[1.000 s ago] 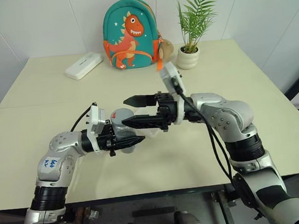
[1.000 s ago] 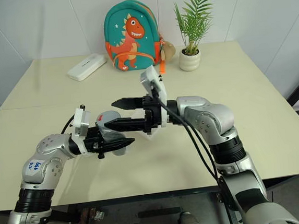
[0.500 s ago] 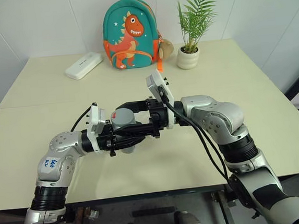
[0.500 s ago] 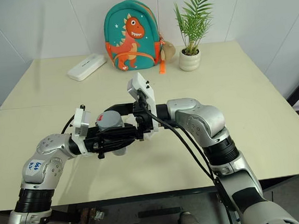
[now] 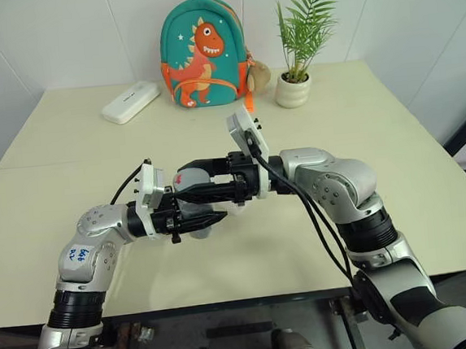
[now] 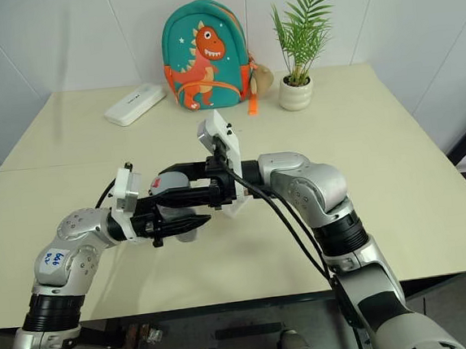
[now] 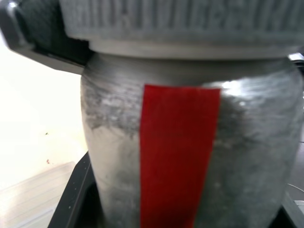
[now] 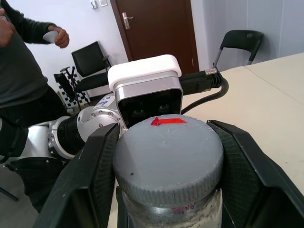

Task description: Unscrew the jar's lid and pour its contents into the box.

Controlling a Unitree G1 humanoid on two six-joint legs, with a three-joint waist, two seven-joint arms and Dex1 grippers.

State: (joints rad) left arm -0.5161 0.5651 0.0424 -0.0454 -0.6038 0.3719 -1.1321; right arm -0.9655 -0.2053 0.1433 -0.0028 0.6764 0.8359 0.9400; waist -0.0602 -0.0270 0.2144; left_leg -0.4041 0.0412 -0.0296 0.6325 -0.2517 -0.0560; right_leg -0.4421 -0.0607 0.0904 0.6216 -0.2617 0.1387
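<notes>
Since one second ago, right gripper [image 8: 166, 156] has advanced and clamped its fingers on the lid [image 8: 168, 156]. Left gripper [image 5: 200, 221] pinches the jar [image 7: 190, 156], held above the table [image 5: 68, 156]. Judgement: unscrewing can begin; lid remains seated.

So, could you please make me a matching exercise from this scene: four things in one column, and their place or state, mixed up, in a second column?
Things:
1. lid
2. jar
3. backpack
4. plant pot

Place or state:
A. white, at the far edge of the table, right of the dinosaur bag
B. clamped between the right gripper's fingers
C. teal with an orange dinosaur, standing at the far edge
D. held above the table by the left gripper

Pairs: 1-B, 2-D, 3-C, 4-A
</notes>
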